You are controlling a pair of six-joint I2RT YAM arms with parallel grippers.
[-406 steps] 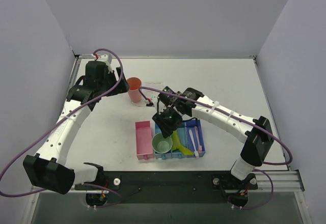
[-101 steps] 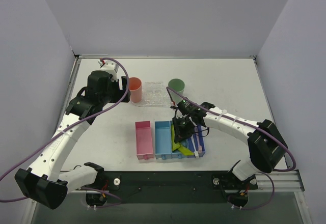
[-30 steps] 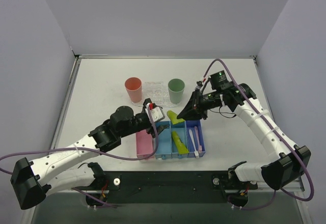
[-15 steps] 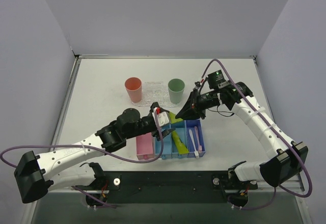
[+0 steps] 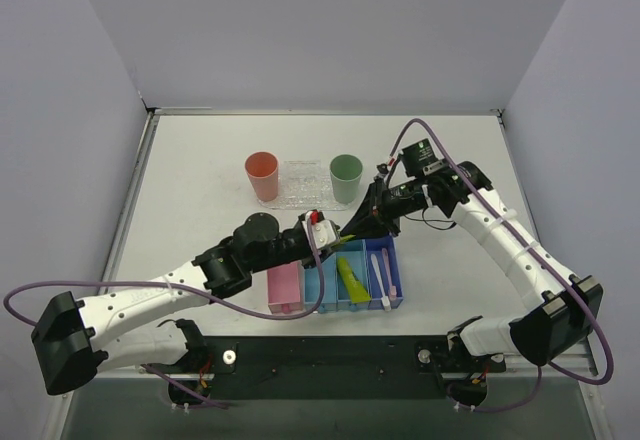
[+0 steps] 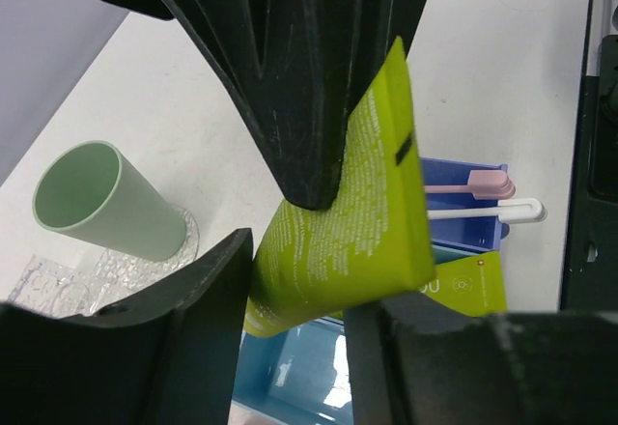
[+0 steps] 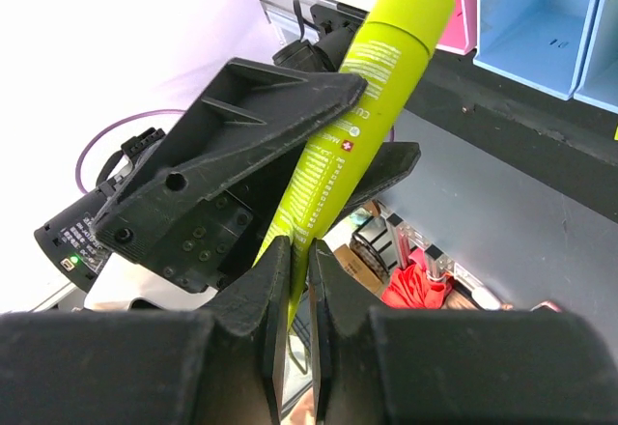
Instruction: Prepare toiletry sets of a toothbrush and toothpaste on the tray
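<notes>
The right hand (image 7: 296, 251) pinches the flat end of a toothpaste (image 6: 348, 222) in the air, near the far side of the bins (image 5: 283, 288). In the top view the cap points to about 9 o'clock. The left hand (image 6: 307, 285) has one finger on each side of the tube, but I cannot tell if they already press it. I think this is a handover. The left hand should close firmly on the tube body before the right one lets go. Then it can carry the tube to the tray (image 5: 303, 185), at about 11 o'clock, between the pink cup (image 5: 262, 175) and the green cup (image 5: 346, 178).
</notes>
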